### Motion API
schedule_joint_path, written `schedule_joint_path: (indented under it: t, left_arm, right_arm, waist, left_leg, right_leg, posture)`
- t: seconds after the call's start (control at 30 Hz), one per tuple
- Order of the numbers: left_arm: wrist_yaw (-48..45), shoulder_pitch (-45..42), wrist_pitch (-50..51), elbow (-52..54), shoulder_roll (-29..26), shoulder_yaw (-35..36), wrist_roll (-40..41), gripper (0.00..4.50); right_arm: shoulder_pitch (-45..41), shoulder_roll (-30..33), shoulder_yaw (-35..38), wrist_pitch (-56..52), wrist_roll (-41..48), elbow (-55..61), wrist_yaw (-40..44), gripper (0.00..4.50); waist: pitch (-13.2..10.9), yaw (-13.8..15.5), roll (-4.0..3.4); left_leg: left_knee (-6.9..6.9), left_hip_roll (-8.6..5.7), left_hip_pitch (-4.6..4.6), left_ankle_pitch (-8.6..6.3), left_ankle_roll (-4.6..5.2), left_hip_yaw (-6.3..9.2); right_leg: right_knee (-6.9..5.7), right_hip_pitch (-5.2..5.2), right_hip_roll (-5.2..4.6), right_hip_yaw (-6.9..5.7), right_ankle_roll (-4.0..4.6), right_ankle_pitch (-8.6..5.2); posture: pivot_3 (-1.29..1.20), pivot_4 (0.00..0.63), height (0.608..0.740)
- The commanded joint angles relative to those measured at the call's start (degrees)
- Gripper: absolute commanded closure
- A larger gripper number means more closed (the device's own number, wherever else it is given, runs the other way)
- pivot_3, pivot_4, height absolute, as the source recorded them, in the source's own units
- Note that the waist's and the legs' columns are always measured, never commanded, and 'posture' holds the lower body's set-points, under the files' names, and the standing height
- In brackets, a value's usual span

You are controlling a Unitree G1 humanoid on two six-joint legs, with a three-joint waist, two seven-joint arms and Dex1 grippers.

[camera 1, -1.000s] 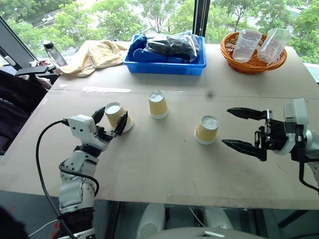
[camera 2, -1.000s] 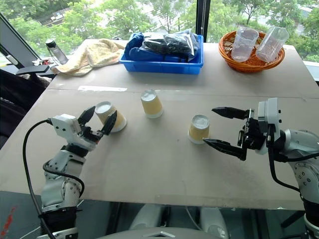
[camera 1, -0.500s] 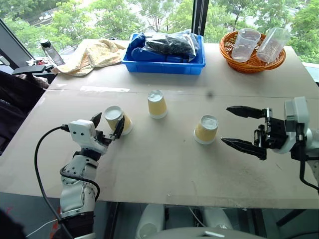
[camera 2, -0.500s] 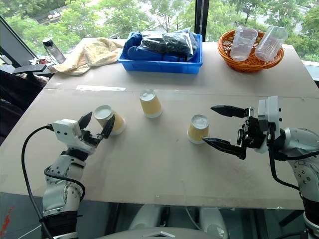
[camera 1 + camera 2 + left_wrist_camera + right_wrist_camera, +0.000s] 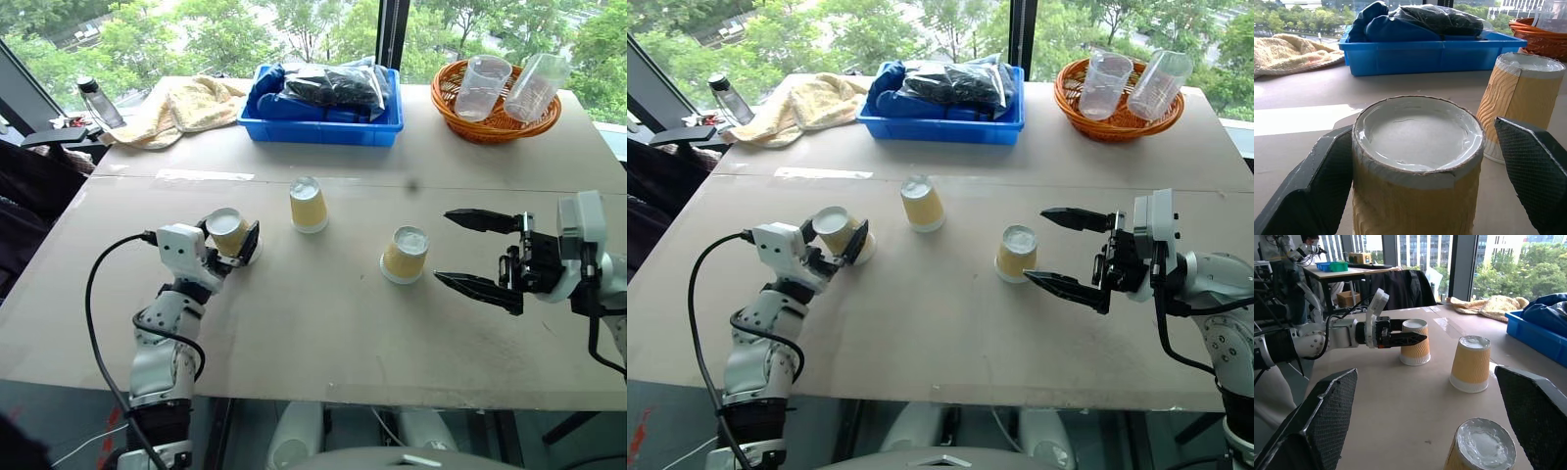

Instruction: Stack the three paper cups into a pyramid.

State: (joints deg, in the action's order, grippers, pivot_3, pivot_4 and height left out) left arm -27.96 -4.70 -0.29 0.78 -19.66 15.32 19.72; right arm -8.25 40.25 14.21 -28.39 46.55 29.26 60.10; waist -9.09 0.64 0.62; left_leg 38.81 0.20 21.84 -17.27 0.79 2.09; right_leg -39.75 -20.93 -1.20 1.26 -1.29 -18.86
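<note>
Left gripper (image 5: 231, 242) and right gripper (image 5: 477, 251), fingers spread wide.

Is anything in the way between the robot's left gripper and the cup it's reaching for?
No, nothing visible blocks it. The left gripper is open, with one finger on each side of the left paper cup, which stands upside down on the table. The other two paper cups stand apart.

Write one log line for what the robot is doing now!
left gripper: open around left cup | right gripper: open, beside right cup | middle cup: untouched | pyramid: not started
</note>
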Motion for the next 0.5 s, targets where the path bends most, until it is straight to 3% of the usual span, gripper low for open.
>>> schedule_joint_path:
  t: [0.03,0.1,0.13,0.23,0.27,0.5]
  left_arm:
    - [-0.78,-0.56,-0.95,-0.33,-1.21,0.67,0.11,0.00]
    - [-1.11,-0.42,-1.02,-0.43,-1.37,0.69,0.41,0.00]
    - [-1.21,-0.34,-1.00,-0.38,-1.32,0.80,0.71,0.26]
    - [-1.51,-0.09,-1.06,-0.05,-1.58,0.63,0.56,1.27]
    - [-1.55,-0.01,-0.90,0.24,-1.56,0.60,0.67,1.80]
    - [-3.84,-0.29,0.54,2.11,-1.98,-0.30,2.16,1.87]
  right_arm:
    - [-0.18,-0.10,1.52,1.65,1.62,1.90,-0.46,0.06]
    - [-0.12,-0.23,1.51,1.65,2.07,2.08,-0.68,0.06]
    - [-0.09,-0.18,1.46,1.60,2.21,2.21,-0.88,0.02]
    - [0.03,-0.03,1.43,1.60,2.42,2.27,-1.17,0.00]
    - [0.16,0.02,1.48,1.63,2.47,2.32,-1.20,0.00]
    - [1.28,0.23,1.69,1.80,2.47,2.86,-1.78,0.00]
  waist:
    - [0.00,0.00,0.00]
    - [0.00,0.01,0.00]
    - [-0.01,0.02,0.01]
    - [-0.01,0.02,0.02]
    - [-0.01,0.02,0.02]
    - [-0.01,0.02,0.02]
  left_leg:
    - [0.00,0.00,0.00,0.00,0.00,0.00]
    - [0.00,0.00,0.00,0.00,0.00,0.00]
    - [0.00,0.00,0.00,0.00,0.00,0.00]
    - [0.00,0.00,0.01,0.00,0.00,0.00]
    - [0.00,0.00,0.00,0.00,0.00,0.00]
    - [0.00,0.00,0.01,0.00,0.00,0.00]
  right_leg:
    - [0.00,-0.01,0.00,0.00,0.00,0.00]
    - [0.00,0.00,0.00,0.00,0.00,0.00]
    - [0.00,0.00,0.00,0.00,0.00,0.00]
    - [0.01,-0.01,-0.01,0.00,0.00,0.00]
    - [0.01,0.00,-0.01,0.00,0.00,0.00]
    - [0.01,-0.01,-0.01,0.00,0.00,0.00]
  posture:
    - [0.00,0.150,0.740]
    - [0.00,0.150,0.740]
    - [0.00,0.150,0.740]
    - [0.00,0.150,0.740]
    - [0.00,0.150,0.740]
    - [0.00,0.150,0.740]
